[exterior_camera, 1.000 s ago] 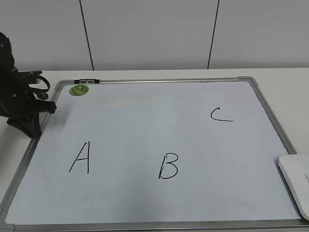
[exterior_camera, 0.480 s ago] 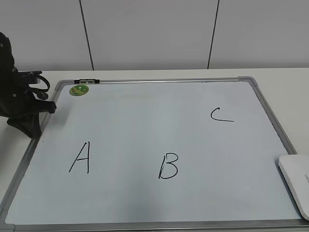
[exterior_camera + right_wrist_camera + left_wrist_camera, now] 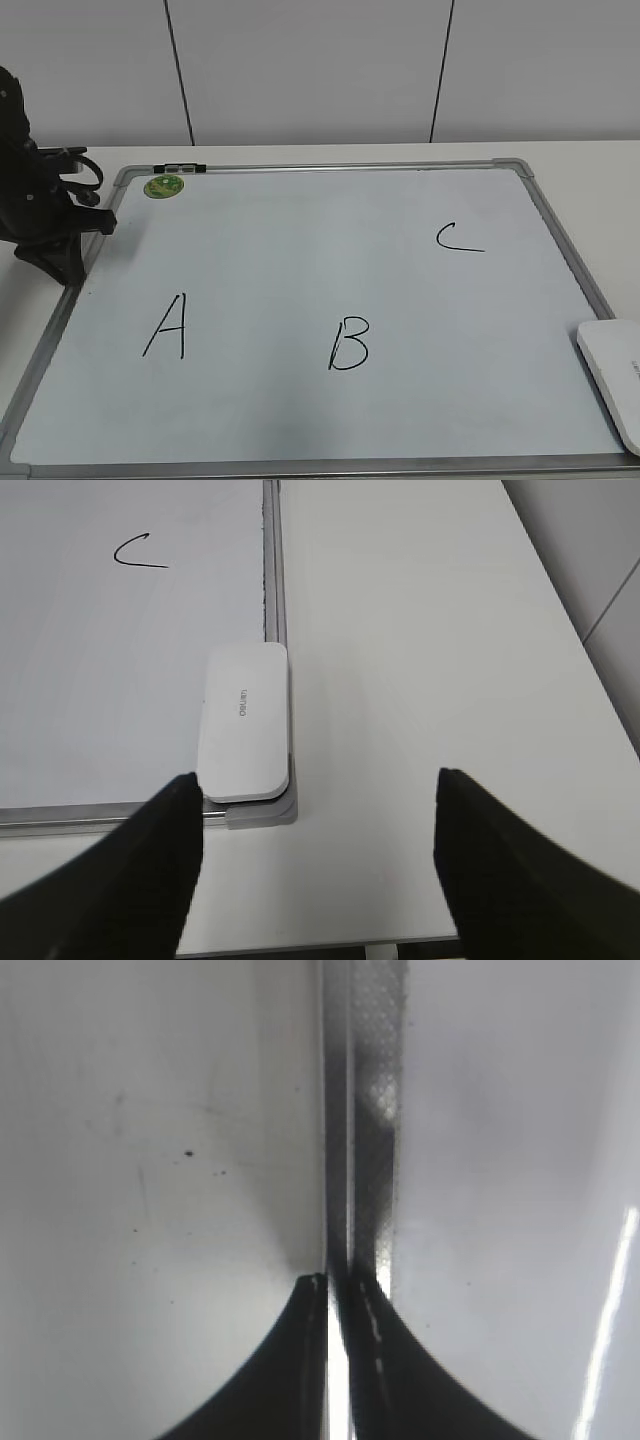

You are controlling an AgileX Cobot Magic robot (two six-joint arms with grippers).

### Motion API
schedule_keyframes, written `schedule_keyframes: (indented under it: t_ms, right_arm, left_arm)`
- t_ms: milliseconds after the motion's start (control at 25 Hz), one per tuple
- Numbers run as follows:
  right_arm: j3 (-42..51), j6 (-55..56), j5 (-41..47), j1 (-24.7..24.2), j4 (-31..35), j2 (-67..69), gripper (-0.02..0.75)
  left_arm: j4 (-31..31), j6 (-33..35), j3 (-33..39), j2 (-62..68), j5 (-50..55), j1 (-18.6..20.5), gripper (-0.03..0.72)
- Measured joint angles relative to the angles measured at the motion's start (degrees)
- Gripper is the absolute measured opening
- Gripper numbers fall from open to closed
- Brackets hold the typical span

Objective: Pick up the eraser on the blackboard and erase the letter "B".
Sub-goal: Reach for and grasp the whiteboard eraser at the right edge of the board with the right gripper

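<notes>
A whiteboard [image 3: 300, 290] lies flat on a pale counter [image 3: 420, 680], with black letters A [image 3: 166, 326], B [image 3: 349, 344] and C [image 3: 458, 238]. The white eraser [image 3: 245, 723] rests on the board's near right corner. The right fingers [image 3: 315, 855] hang wide open above it, empty. The left fingers [image 3: 342, 1290] are pressed together at the board's left edge, holding nothing.
</notes>
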Motion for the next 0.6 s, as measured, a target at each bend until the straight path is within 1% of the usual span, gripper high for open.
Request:
schedule_keyframes:
  t_ms: [160, 320, 600]
  right_arm:
    - [-1.0, 0.1, -0.6, 0.0, 2.5, 7.0, 0.535]
    - [-3.1, 0.2, -2.4, 0.0, 8.0, 16.8, 0.535]
    - [-7.1, 0.4, -5.7, 0.0, 9.0, 33.1, 0.535]
  left_arm:
    - [0.0, 0.0, 0.0, 0.0, 0.0, 0.0, 0.024]
    - [0.0, 0.0, 0.0, 0.0, 0.0, 0.0, 0.025]
    - [0.0, 0.0, 0.0, 0.0, 0.0, 0.0, 0.026]
